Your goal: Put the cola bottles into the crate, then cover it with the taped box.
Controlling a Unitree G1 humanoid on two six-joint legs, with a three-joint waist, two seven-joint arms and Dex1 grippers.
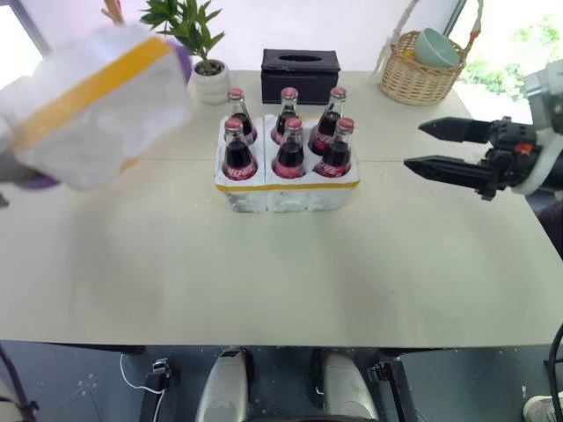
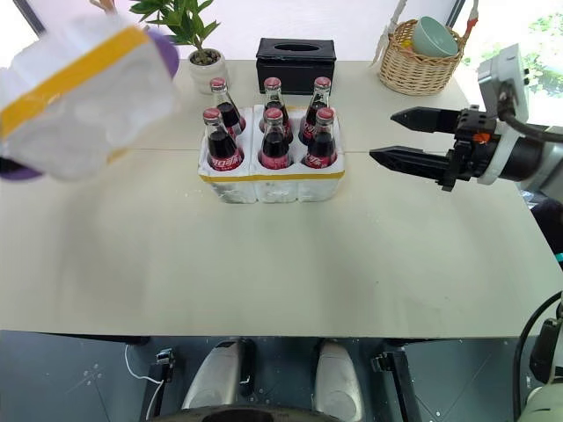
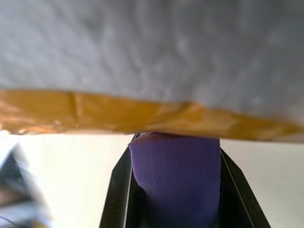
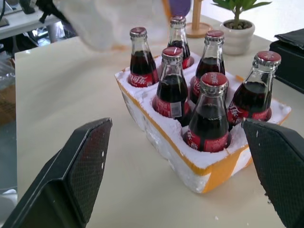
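Six cola bottles (image 1: 288, 141), slim-necked glass with red caps and red labels, stand two rows of three in the round wells of one low white foam crate (image 1: 287, 192) banded in yellow tape at mid-table. One lumpy white foam taped box (image 1: 92, 105) with a wide yellow band hangs raised at the table's left, the left gripper (image 3: 173, 185) clamped on it. The right gripper (image 1: 444, 147) hovers right of the crate, its two black tapered fingers apart.

Six bottles (image 1: 288, 141) stand in the crate (image 1: 287, 187) at the table's (image 1: 264, 281) middle. Behind it sit a plant (image 1: 198, 44), a tissue box (image 1: 300, 76) and, to the right, a basket (image 1: 420, 75). The foam box (image 1: 92, 105) hangs off the table to the crate's left.
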